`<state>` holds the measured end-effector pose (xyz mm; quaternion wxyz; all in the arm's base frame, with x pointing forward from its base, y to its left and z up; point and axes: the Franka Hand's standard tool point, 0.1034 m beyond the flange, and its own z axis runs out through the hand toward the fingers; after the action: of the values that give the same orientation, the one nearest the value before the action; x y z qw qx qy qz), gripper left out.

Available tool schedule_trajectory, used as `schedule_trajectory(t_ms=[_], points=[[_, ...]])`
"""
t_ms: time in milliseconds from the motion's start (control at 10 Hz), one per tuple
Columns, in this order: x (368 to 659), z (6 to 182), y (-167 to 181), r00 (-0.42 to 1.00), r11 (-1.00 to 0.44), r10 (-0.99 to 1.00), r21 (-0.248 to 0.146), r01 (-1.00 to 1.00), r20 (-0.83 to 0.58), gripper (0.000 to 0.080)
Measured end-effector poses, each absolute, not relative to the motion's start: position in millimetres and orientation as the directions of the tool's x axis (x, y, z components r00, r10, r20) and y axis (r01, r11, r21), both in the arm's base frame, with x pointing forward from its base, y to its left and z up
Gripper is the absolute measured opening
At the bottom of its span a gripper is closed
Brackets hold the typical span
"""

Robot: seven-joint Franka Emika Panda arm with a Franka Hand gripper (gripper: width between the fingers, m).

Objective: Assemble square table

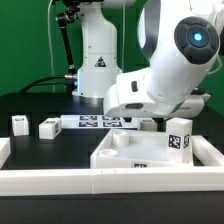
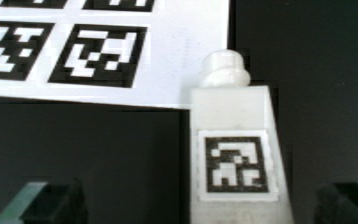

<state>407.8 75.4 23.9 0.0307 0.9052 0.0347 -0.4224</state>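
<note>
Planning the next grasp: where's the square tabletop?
Exterior view: the square tabletop lies toward the view's right, beside the near border wall, marker board behind it.

leg point(image 2: 229, 125): white matt plastic | marker board point(image 2: 172, 60): smooth white, printed tags | work surface point(image 2: 69, 140): matt black

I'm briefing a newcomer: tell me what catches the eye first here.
The bulky white arm fills the exterior view's right, over the square tabletop at the front. In the wrist view a tagged leg lies by the marker board, framed by the open gripper.
</note>
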Motion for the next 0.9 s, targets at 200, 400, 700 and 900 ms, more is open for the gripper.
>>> schedule_trajectory(t_ms=[200, 400, 700, 900], points=[[409.2, 18.4, 78.6, 0.658, -0.996, 0.034, 0.029, 0.084, -0.753, 0.0649], [410.4, 16.5, 81.5, 0.666, -0.996, 0.014, 0.046, 0.072, -0.746, 0.0649], [411.1, 16.1, 82.3, 0.669, -0.996, 0.01, 0.049, 0.07, -0.743, 0.0649], [411.3, 16.3, 81.6, 0.669, -0.996, 0.01, 0.05, 0.069, -0.743, 0.0524]])
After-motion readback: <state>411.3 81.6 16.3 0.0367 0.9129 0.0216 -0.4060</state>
